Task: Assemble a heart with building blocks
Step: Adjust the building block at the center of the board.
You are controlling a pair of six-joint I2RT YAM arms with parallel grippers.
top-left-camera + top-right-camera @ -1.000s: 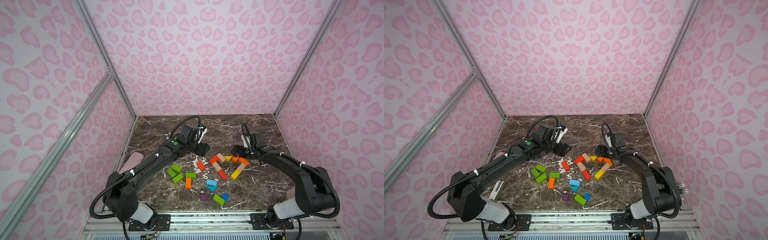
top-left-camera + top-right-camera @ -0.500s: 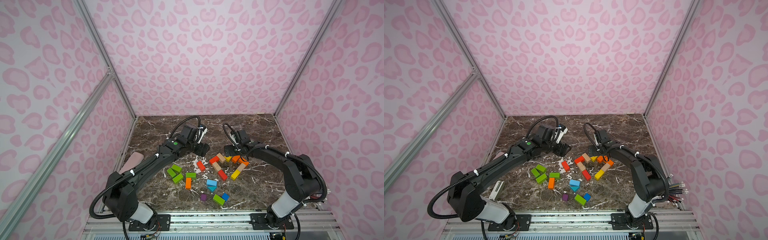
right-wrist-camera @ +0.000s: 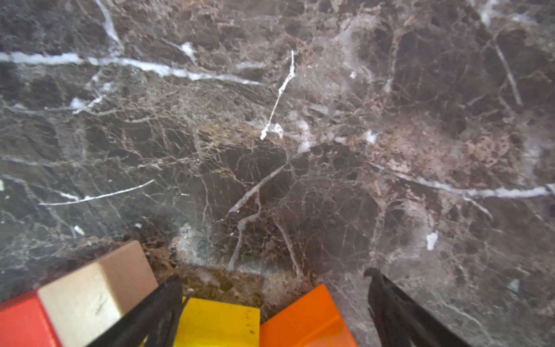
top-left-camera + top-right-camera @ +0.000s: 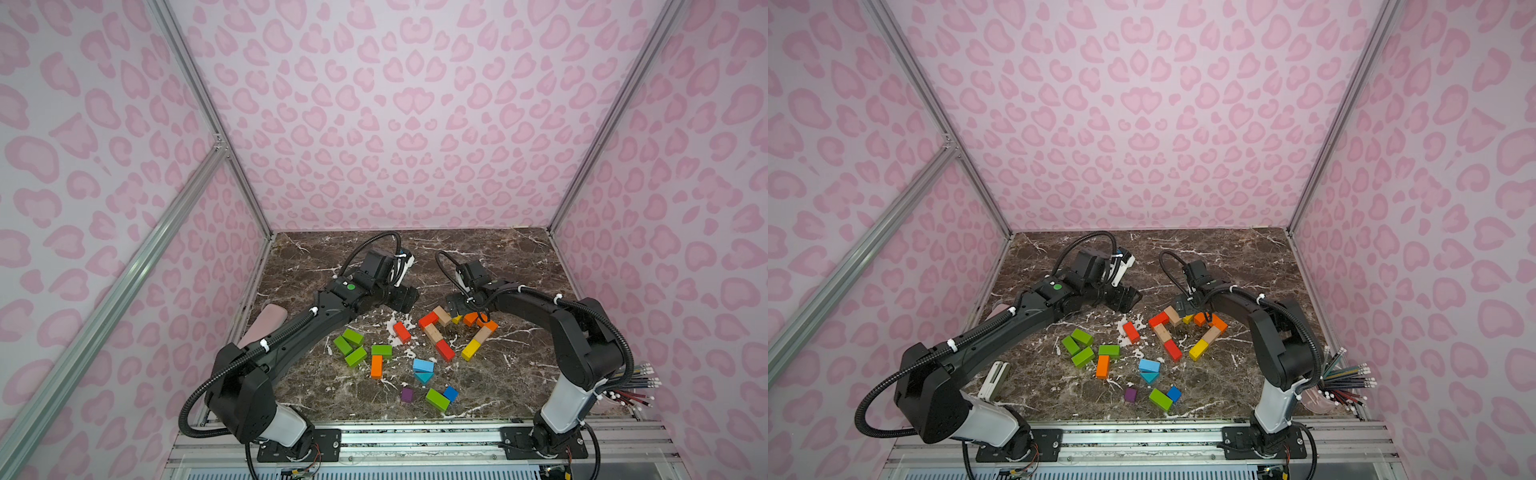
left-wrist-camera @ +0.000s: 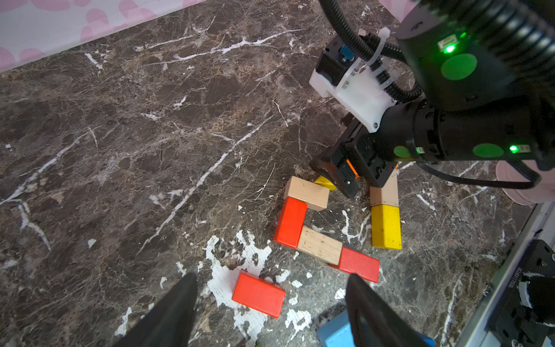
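Top views both show the building blocks [image 4: 432, 332] spread on the dark marble table [image 4: 498, 257]. Right of centre, red, tan, yellow and orange bricks lie end to end in a part-made heart outline [image 4: 1173, 350]. Nearer and to the left lie the loose ones: a red brick [image 4: 401, 331], a cluster of green bricks [image 4: 351, 347], an orange brick [image 4: 376, 366], blue pieces [image 4: 423, 365] and a purple cube [image 4: 407, 395]. The left gripper [image 4: 406, 302] hangs just on the far side of the loose red brick. The right gripper [image 4: 459, 311] sits low at the far edge of the outline.

Left wrist view: the left gripper's fingers [image 5: 180, 306] stand wide apart and hold nothing, and the loose red brick lies on the table between them. Farther off, the right gripper stands over a small yellow block [image 5: 326, 181] beside a tan brick [image 5: 306, 192].

Right wrist view: the right gripper's jaws are spread wide and grip nothing. The yellow block and an orange block [image 3: 303, 321] lie between them, and the tan brick sits just outside one finger.
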